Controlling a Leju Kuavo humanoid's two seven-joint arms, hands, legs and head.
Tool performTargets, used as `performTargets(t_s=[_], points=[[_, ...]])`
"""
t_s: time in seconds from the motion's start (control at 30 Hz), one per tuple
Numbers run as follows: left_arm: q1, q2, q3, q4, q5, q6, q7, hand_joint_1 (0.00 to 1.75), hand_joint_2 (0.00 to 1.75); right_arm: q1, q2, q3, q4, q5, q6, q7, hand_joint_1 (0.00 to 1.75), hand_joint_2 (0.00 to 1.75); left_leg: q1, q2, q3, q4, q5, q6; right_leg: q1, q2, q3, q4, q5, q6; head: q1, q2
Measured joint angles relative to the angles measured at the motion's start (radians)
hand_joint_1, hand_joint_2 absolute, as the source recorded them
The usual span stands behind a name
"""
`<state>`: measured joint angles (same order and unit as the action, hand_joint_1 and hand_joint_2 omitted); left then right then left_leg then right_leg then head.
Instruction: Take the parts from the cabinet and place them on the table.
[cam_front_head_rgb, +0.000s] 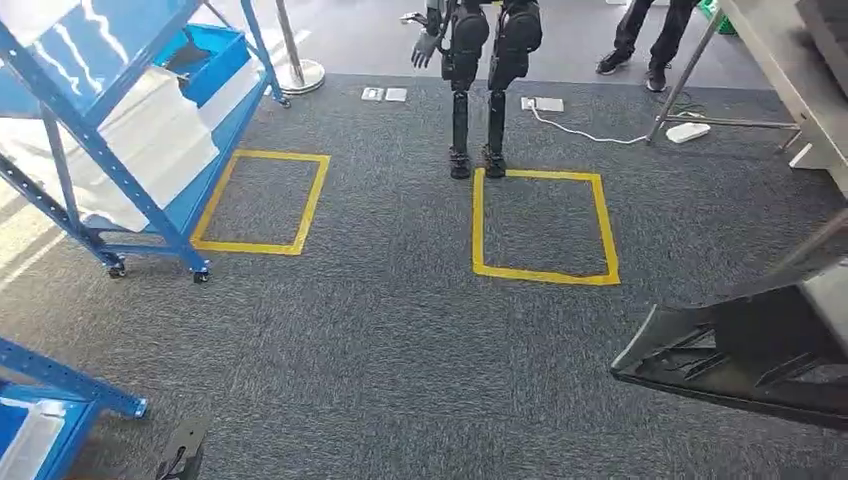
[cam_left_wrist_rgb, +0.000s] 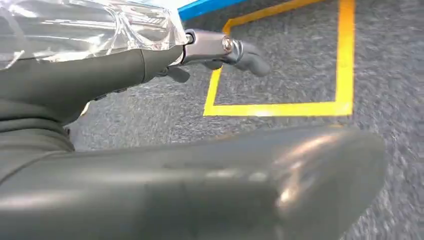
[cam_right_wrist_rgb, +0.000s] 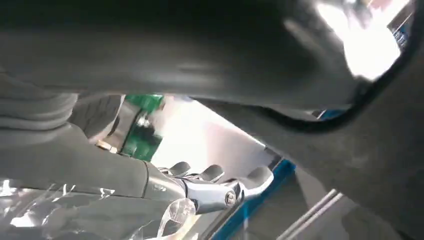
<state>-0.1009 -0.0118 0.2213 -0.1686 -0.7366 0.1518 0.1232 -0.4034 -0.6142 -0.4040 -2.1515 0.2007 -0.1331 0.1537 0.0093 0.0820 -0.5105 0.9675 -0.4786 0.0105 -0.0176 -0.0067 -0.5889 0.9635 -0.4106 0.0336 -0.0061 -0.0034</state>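
The right robot hand (cam_right_wrist_rgb: 210, 187) holds a black tray (cam_front_head_rgb: 745, 355). The left robot hand (cam_left_wrist_rgb: 220, 50) hangs over carpet, fingers apart, empty, near a yellow floor square (cam_left_wrist_rgb: 280, 107).

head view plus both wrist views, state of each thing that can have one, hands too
blue cabinet: upright on its wheels, shelves loaded
black part: tilted, off the floor
left hand: open, holding nothing
right hand: fingers curled, grip unclear
other robot: standing
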Motion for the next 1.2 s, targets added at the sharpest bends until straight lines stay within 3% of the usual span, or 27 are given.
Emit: performTargets(t_s=[0.03,0.07,0.13,0.17,0.2,0.27,0.3,0.33,0.4,0.47,0.5,0.53,0.6,0.63,0.67,0.7,0.77,0.8,0.83,0.87,0.97,1.0,1.03,1.07,1.13,1.17,1.2], points=[[0.002,0.000,0.000,0.000,0.003,-0.002,0.004,0.00,0.00,-0.008,-0.001,0.001,0.000,0.011,0.000,0.004,0.00,0.00,0.002,-0.037,-0.026,0.065,-0.039,0.000,0.000,0.008,-0.001,0.000,0.001,-0.006,0.000,0.000],[0.003,0.000,0.002,0.000,0.005,-0.005,0.011,0.00,0.00,-0.015,0.000,0.002,0.000,0.018,0.001,0.010,0.00,0.00,0.001,-0.057,-0.067,0.153,-0.079,0.000,0.001,0.017,-0.002,0.000,0.002,-0.011,-0.002,0.000],[0.007,0.000,0.004,0.000,0.007,-0.014,0.018,0.00,0.00,-0.018,0.002,0.009,0.000,0.018,0.005,0.025,0.00,0.00,-0.002,-0.072,-0.148,0.312,-0.130,0.002,0.006,0.040,-0.002,0.000,0.002,-0.013,-0.002,0.000],[0.007,0.000,0.004,0.000,0.006,-0.017,0.018,0.00,0.00,-0.019,0.003,0.015,0.000,0.018,0.007,0.029,0.00,0.00,-0.003,-0.073,-0.163,0.329,-0.122,0.005,0.010,0.055,-0.002,0.001,0.002,-0.014,-0.002,0.000],[0.007,0.000,0.004,0.000,0.005,-0.020,0.019,0.00,0.00,-0.022,0.005,0.019,0.000,0.018,0.007,0.034,0.00,0.00,-0.004,-0.075,-0.152,0.294,-0.093,0.011,0.011,0.069,-0.002,0.001,0.003,-0.015,-0.002,0.000],[0.006,0.000,0.004,0.000,0.004,-0.023,0.022,0.00,0.00,-0.025,0.005,0.023,0.000,0.018,0.008,0.041,0.00,0.00,-0.008,-0.095,-0.078,0.119,0.000,0.024,0.012,0.094,0.001,0.001,0.003,-0.014,-0.002,0.000],[0.006,0.000,0.004,0.000,0.004,-0.023,0.025,0.00,0.00,-0.025,0.005,0.024,0.000,0.017,0.009,0.047,0.00,0.00,-0.008,-0.138,-0.040,0.033,0.039,0.030,0.010,0.105,0.001,0.000,0.004,-0.014,-0.002,0.000],[0.008,0.000,0.004,0.000,0.004,-0.023,0.030,0.00,0.00,-0.024,0.006,0.024,-0.001,0.011,0.016,0.055,0.00,0.00,-0.009,-0.170,-0.023,-0.006,0.037,0.034,0.016,0.117,-0.003,0.004,0.005,-0.010,-0.002,0.000],[0.008,0.000,0.005,0.000,0.004,-0.022,0.029,0.00,0.00,-0.014,0.008,0.026,-0.001,-0.004,0.028,0.073,0.00,0.00,-0.013,-0.145,-0.024,-0.007,0.038,0.032,0.008,0.139,-0.009,0.001,0.010,-0.002,-0.002,0.000],[0.005,0.000,0.012,0.000,0.004,-0.016,0.024,0.00,0.00,-0.004,0.007,0.026,-0.002,-0.004,0.037,0.082,0.00,0.00,-0.011,-0.121,-0.018,-0.017,0.046,0.042,0.008,0.158,-0.015,-0.004,0.016,0.011,-0.002,0.000],[0.000,0.000,0.013,0.000,0.003,-0.014,0.022,0.00,0.00,0.001,0.007,0.026,-0.003,-0.005,0.037,0.082,0.00,0.00,-0.007,-0.109,-0.017,-0.025,0.051,0.048,0.007,0.102,-0.016,0.008,0.009,0.009,-0.002,0.000],[0.001,0.000,0.018,0.000,0.005,-0.010,0.016,0.00,0.00,0.003,0.007,0.025,-0.002,-0.012,0.037,0.084,0.00,0.00,-0.009,-0.099,-0.014,-0.027,0.052,0.051,0.015,0.044,-0.029,0.039,-0.021,0.012,0.002,0.000],[0.006,0.005,0.024,0.000,0.017,0.000,0.008,0.00,0.00,0.010,0.016,0.027,-0.002,-0.022,0.034,0.066,0.00,0.00,-0.010,-0.075,-0.015,-0.026,0.051,0.053,0.010,0.022,-0.103,0.206,-0.109,0.020,0.003,0.000],[0.007,0.005,0.027,0.000,0.021,0.003,0.008,0.00,0.00,0.018,0.022,0.028,-0.002,-0.022,0.032,0.058,0.00,0.00,-0.010,-0.062,-0.016,-0.025,0.051,0.053,0.007,0.021,-0.143,0.292,-0.137,0.024,0.003,0.000],[0.006,0.008,0.028,0.000,0.022,0.005,0.008,0.00,0.00,0.020,0.027,0.032,-0.002,-0.021,0.031,0.050,0.00,0.00,-0.010,-0.051,-0.017,-0.025,0.050,0.053,0.004,0.020,-0.160,0.328,-0.139,0.027,0.003,0.000],[0.005,0.008,0.029,0.000,0.025,0.006,0.007,0.00,0.00,0.021,0.031,0.037,-0.002,-0.021,0.029,0.045,0.00,0.00,-0.010,-0.038,-0.016,-0.025,0.049,0.052,0.002,0.019,-0.152,0.310,-0.119,0.030,0.003,0.000],[0.003,0.009,0.037,0.000,0.025,0.006,0.007,0.00,0.00,0.021,0.038,0.044,-0.002,-0.021,0.026,0.040,0.00,0.00,-0.008,-0.015,-0.011,-0.025,0.045,0.046,-0.001,-0.003,-0.059,0.137,-0.037,0.032,0.003,0.000],[0.003,0.009,0.039,0.000,0.025,0.006,0.006,0.00,0.00,0.021,0.040,0.045,-0.002,-0.021,0.025,0.040,0.00,0.00,-0.009,-0.008,-0.008,-0.023,0.041,0.041,0.000,-0.045,-0.007,0.041,-0.003,0.033,0.003,0.000],[0.004,0.013,0.040,0.000,0.025,0.007,0.006,0.00,0.00,0.021,0.043,0.046,-0.001,-0.020,0.025,0.039,0.00,0.00,-0.018,0.002,-0.005,-0.021,0.035,0.034,0.012,-0.093,0.014,-0.002,-0.012,0.034,0.004,0.000],[0.003,0.014,0.042,0.000,0.025,0.007,0.006,0.00,0.00,0.021,0.044,0.049,-0.002,-0.020,0.024,0.039,0.00,0.00,-0.020,0.009,-0.005,-0.021,0.032,0.030,0.010,-0.069,0.011,-0.004,-0.005,0.023,0.001,0.000],[0.001,0.018,0.045,0.000,0.025,0.009,0.005,0.00,0.00,0.023,0.048,0.053,-0.002,-0.018,0.022,0.039,0.00,0.00,-0.020,0.044,0.000,-0.022,0.028,0.018,0.013,-0.032,0.001,-0.002,-0.002,0.010,-0.001,0.000],[0.000,0.018,0.045,0.000,0.025,0.009,0.005,0.00,0.00,0.022,0.048,0.053,-0.002,-0.018,0.022,0.038,0.00,0.00,-0.012,0.024,-0.006,-0.013,0.017,0.010,0.006,-0.023,0.003,-0.005,0.002,0.003,-0.001,0.000],[0.000,0.017,0.044,0.000,0.025,0.008,0.005,0.00,0.00,0.021,0.048,0.054,-0.002,-0.018,0.022,0.037,0.00,0.00,-0.009,-0.026,-0.019,0.027,-0.010,0.005,0.007,-0.012,0.003,-0.005,0.002,-0.001,-0.001,0.000],[0.003,0.019,0.045,0.000,0.025,0.009,0.005,0.00,0.00,0.021,0.050,0.057,-0.002,-0.018,0.022,0.037,0.00,0.00,-0.005,-0.052,-0.050,0.099,-0.049,0.002,0.007,-0.004,0.002,-0.004,0.004,-0.009,-0.001,0.000],[0.007,0.021,0.047,0.000,0.024,0.016,-0.001,0.00,0.00,0.022,0.057,0.064,-0.002,-0.027,0.022,0.035,0.00,0.00,-0.006,-0.071,-0.136,0.277,-0.120,-0.003,0.009,0.025,0.000,-0.004,0.005,-0.011,-0.001,0.000],[0.008,0.021,0.050,0.000,0.023,0.025,-0.010,0.00,0.00,0.022,0.061,0.071,-0.002,-0.034,0.022,0.027,0.00,0.00,-0.006,-0.072,-0.168,0.336,-0.134,-0.004,0.010,0.039,-0.002,-0.004,0.006,-0.012,-0.002,0.000],[0.007,0.021,0.050,0.000,0.021,0.029,-0.013,0.00,0.00,0.022,0.065,0.076,-0.002,-0.034,0.021,0.018,0.00,0.00,-0.006,-0.072,-0.174,0.337,-0.118,-0.003,0.010,0.055,-0.002,-0.004,0.006,-0.012,-0.002,0.000]])
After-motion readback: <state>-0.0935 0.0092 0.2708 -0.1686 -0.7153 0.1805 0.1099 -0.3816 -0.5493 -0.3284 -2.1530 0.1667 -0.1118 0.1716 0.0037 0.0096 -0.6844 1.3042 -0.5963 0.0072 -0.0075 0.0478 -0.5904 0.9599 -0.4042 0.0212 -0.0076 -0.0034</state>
